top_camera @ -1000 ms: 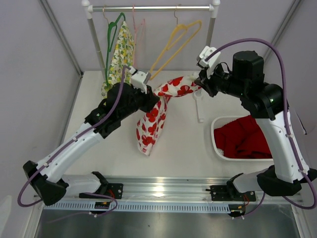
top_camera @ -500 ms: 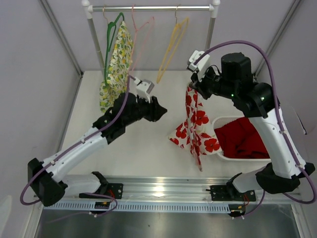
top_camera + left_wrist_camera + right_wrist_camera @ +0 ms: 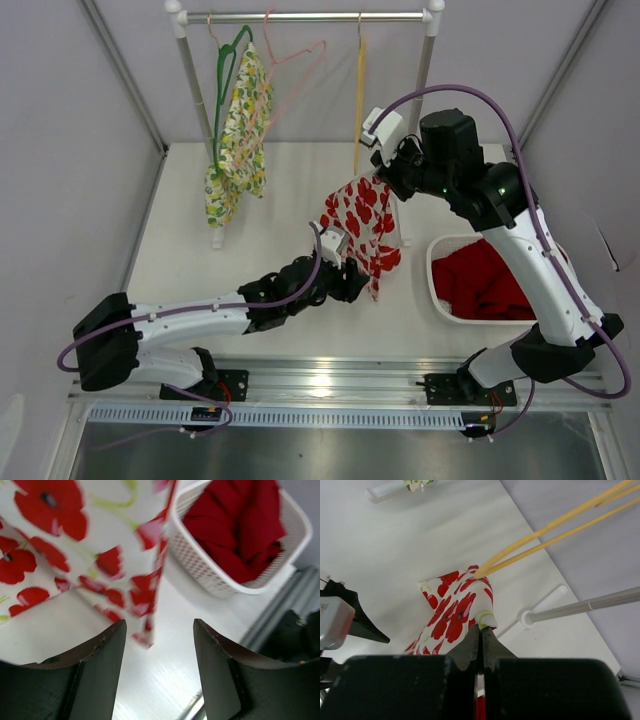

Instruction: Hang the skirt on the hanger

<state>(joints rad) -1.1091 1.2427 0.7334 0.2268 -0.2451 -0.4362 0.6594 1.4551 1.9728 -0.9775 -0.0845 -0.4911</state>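
The skirt (image 3: pixel 360 222), white with red poppies, hangs from my right gripper (image 3: pixel 381 180), which is shut on its top edge (image 3: pixel 481 626). The skirt (image 3: pixel 454 611) drapes down toward the table. The yellow hanger (image 3: pixel 358 95) hangs edge-on from the rail. Its lower end (image 3: pixel 555 529) meets the skirt's upper fold; I cannot tell whether it is inside the fabric. My left gripper (image 3: pixel 355 283) is low over the table, just below the skirt's hem, open and empty (image 3: pixel 160 645). The skirt (image 3: pixel 75 540) fills the upper left of the left wrist view.
A white basket (image 3: pixel 438 290) with red cloth (image 3: pixel 495 280) stands at the right, also in the left wrist view (image 3: pixel 210 575). The rail (image 3: pixel 300 16) carries a pink hanger (image 3: pixel 290 75) and a green hanger with a floral garment (image 3: pixel 240 125). The rack's post (image 3: pixel 590 604) stands beside the skirt.
My left gripper let go of the skirt, opened, and dropped low toward the near side. My right gripper swung the skirt left under the yellow hanger, which now hangs straight.
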